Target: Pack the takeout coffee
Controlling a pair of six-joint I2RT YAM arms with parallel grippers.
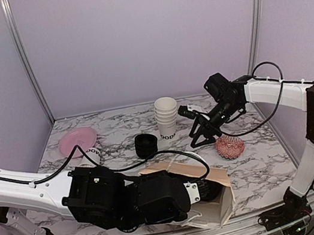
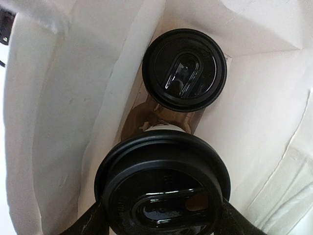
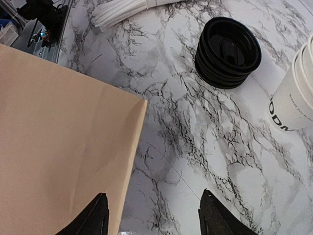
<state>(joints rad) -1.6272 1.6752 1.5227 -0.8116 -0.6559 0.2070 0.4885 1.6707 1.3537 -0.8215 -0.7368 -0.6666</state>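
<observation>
The brown bag (image 1: 220,205) stands upright at the table's near edge, and my left arm reaches into its mouth. In the left wrist view my left gripper (image 2: 164,218) is shut on a takeout coffee (image 2: 164,181), its black lid facing the camera and a black finger (image 2: 88,223) at each side. A second lidded takeout coffee (image 2: 184,70) stands deeper in the bag against its white inner wall (image 2: 58,122). My right gripper (image 1: 198,133) is open and empty above the table behind the bag; it also shows in the right wrist view (image 3: 154,213), beside the bag's edge (image 3: 58,142).
A stack of lidless white cups (image 1: 167,117) and a stack of black lids (image 1: 146,145) stand mid-table. A pink plate (image 1: 77,140) and a bundle of straws (image 1: 92,156) are at the left. A pink patterned object (image 1: 230,146) lies at the right.
</observation>
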